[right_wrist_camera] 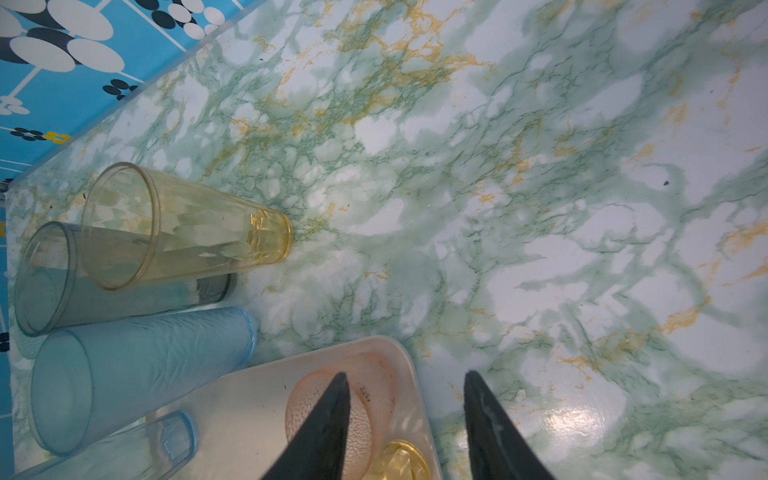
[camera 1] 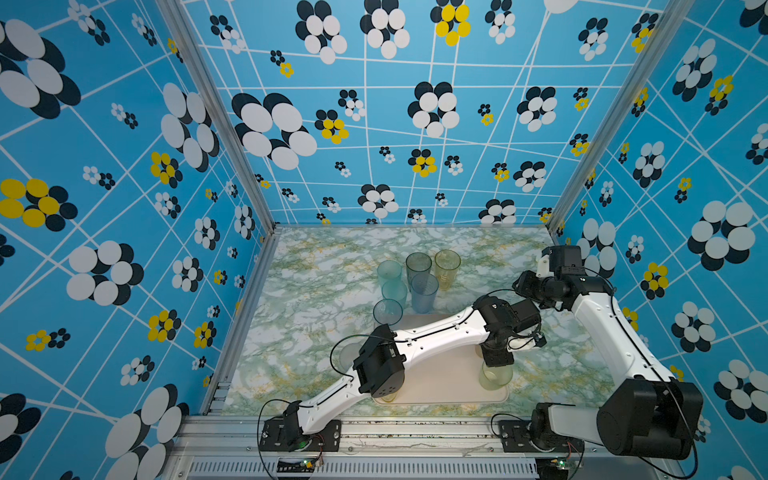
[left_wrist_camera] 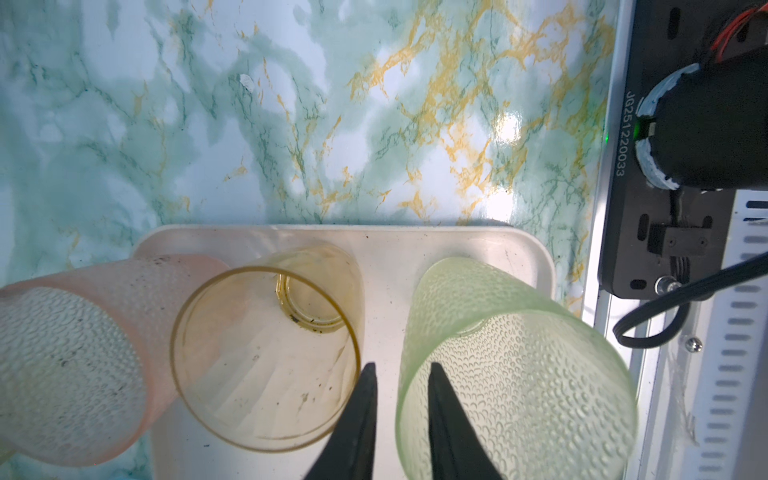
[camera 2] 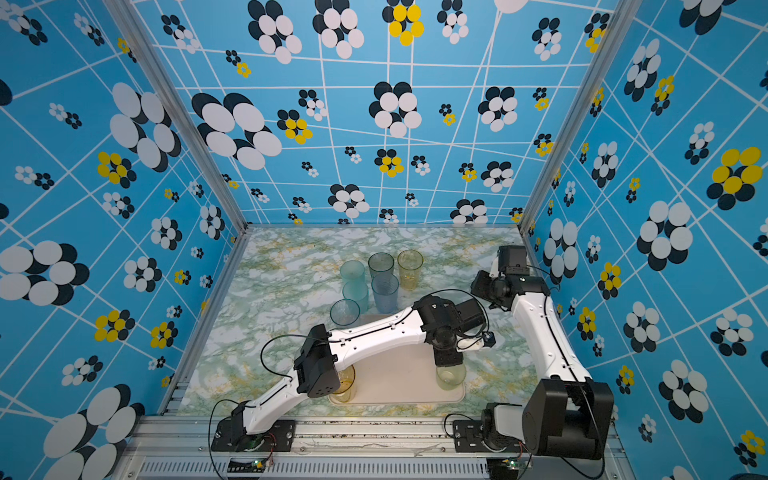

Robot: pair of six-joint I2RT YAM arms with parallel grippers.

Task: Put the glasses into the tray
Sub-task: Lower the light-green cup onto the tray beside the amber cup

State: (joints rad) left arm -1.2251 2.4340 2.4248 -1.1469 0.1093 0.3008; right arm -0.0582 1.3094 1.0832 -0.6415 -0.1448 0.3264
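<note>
The cream tray [camera 1: 440, 374] [camera 2: 395, 374] lies at the table's front. My left gripper [camera 1: 496, 365] [left_wrist_camera: 401, 368] reaches across to its right end. Its jaws stand slightly open astride the rim of an upright pale green glass [camera 1: 495, 378] [left_wrist_camera: 515, 374], one finger inside and one outside. Beside it on the tray stand an amber glass [left_wrist_camera: 266, 365] and a pink glass [left_wrist_camera: 70, 370] [right_wrist_camera: 361, 424]. Several tall glasses [camera 1: 424, 293] cluster behind the tray on the table. My right gripper [right_wrist_camera: 406, 374] hovers open and empty above the tray's far right corner [right_wrist_camera: 249, 407].
Another amber glass [camera 2: 347, 384] shows under the left arm's elbow at the tray's front left corner. Patterned walls close the table on three sides. The right arm's base [left_wrist_camera: 685, 145] and the aluminium front rail [camera 1: 415, 432] lie just past the tray.
</note>
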